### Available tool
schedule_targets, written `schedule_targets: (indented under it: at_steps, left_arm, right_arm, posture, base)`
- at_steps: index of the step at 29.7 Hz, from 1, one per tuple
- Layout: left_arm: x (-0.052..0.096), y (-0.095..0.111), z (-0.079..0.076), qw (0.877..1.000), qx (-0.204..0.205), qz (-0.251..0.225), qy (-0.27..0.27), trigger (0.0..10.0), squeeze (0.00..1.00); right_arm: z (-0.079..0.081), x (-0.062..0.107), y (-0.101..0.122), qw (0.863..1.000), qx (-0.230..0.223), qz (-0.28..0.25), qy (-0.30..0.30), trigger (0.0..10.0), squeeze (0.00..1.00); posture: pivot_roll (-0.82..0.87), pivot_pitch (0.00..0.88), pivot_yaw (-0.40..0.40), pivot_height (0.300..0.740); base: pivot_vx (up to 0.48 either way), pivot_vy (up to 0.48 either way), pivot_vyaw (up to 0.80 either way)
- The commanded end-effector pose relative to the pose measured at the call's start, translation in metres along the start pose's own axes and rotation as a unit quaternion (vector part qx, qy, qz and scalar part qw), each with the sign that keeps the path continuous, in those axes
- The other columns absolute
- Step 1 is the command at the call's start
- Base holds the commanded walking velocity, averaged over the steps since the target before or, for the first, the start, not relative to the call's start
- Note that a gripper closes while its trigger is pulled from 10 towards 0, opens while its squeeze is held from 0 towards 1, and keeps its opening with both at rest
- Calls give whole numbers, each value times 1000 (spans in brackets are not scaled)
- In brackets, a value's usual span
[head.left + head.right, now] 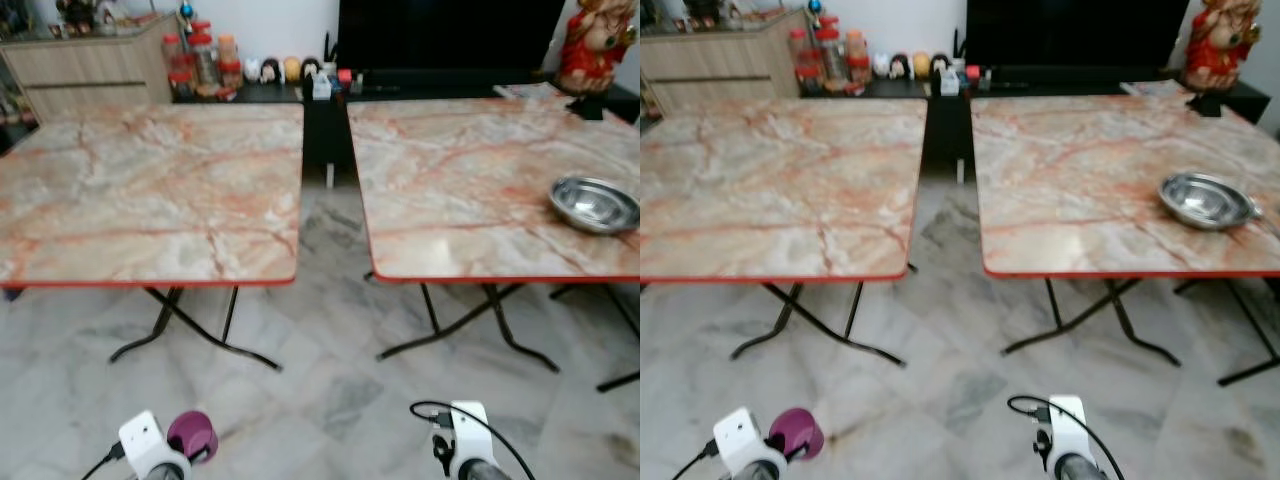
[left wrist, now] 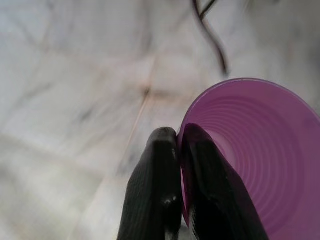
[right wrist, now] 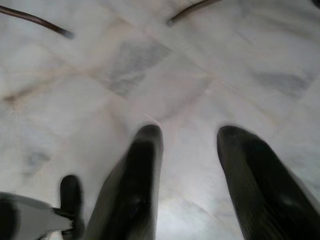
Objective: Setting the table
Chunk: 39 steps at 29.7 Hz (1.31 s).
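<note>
A purple plastic cup (image 2: 260, 155) is pinched by its rim in my left gripper (image 2: 179, 137), one finger inside and one outside. The cup (image 1: 192, 435) hangs low over the floor at the bottom left of the left eye view, beside my left wrist (image 1: 148, 445). A steel bowl (image 1: 594, 204) rests on the right marble table (image 1: 480, 190), near its right side. The left marble table (image 1: 150, 190) is bare. My right gripper (image 3: 187, 137) is open above the floor, nothing between its fingers; its wrist (image 1: 462, 440) shows at the bottom right.
A narrow gap (image 1: 325, 200) of marble floor separates the two folding tables, whose black crossed legs (image 1: 190, 330) stand beneath. Behind them are a dark TV console with jars (image 1: 205, 60) and a red figurine (image 1: 595, 45).
</note>
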<state>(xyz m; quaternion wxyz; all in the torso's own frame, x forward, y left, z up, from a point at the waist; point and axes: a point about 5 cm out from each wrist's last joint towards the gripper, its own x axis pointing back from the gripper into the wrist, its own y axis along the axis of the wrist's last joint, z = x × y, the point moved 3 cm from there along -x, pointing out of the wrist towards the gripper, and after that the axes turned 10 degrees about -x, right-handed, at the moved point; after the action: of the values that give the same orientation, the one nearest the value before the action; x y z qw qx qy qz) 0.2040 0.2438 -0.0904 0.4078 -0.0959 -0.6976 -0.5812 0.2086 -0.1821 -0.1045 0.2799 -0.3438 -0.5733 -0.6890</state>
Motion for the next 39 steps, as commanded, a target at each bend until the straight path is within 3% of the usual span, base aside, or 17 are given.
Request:
schedule_targets:
  at_steps: [1,13,21,39]
  left_arm:
    - [0,-4,-9,1000,-15,16,-15,10000,0]
    - [3,-10,-18,999,-15,18,-38,10000,0]
    - [2,-8,-26,998,-27,22,-52,10000,0]
    - [2,-8,-25,998,-35,23,-51,10000,0]
  right_arm:
    - [-8,0,4,1000,0,-4,-10,10000,0]
    - [-9,0,4,1000,-1,-4,-10,10000,0]
    - [-9,1,3,1000,-7,-5,-8,10000,0]
    - [-7,1,3,1000,-7,-4,-4,10000,0]
  posture:
    - [-8,0,1,732]
    - [-10,0,1,732]
    - [-18,0,5,732]
    - [-16,0,7,732]
  base:
    - [0,0,0]
    - [0,0,0]
    - [335,0,0]
    - [371,0,0]
